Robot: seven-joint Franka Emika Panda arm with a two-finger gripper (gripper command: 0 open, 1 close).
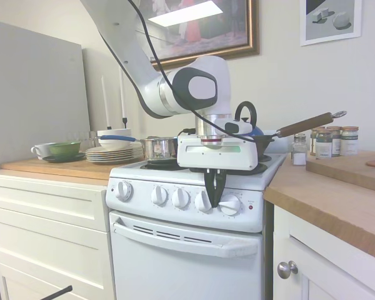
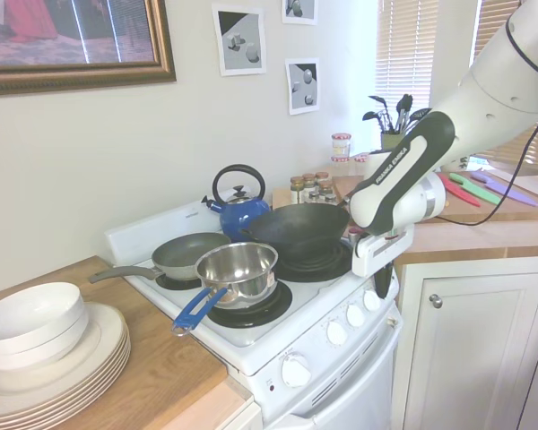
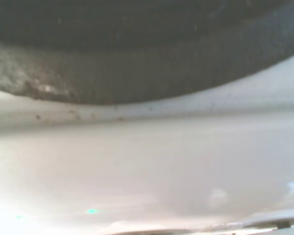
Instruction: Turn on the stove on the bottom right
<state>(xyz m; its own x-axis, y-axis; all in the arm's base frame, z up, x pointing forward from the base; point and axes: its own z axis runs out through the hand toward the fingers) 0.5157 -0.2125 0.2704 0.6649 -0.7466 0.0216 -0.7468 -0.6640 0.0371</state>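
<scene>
Stove (image 1: 187, 250): white range set between wooden-topped cabinets; five round knobs are lined along its front panel.
Gripper (image 1: 215, 199): pointed down at the panel, black fingers nearly together, tips lying between the fourth knob (image 1: 203, 201) and the rightmost knob (image 1: 230, 204); nothing is seen to be gripped.
Red light (image 1: 250, 205): just right of the rightmost knob.
Wrist view: blurred white stove surface (image 3: 147, 166) under a dark rim.

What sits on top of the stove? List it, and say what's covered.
On the stove: a steel saucepan, a grey frying pan, a black wok and a blue kettle. The pans hide most of each burner.
</scene>
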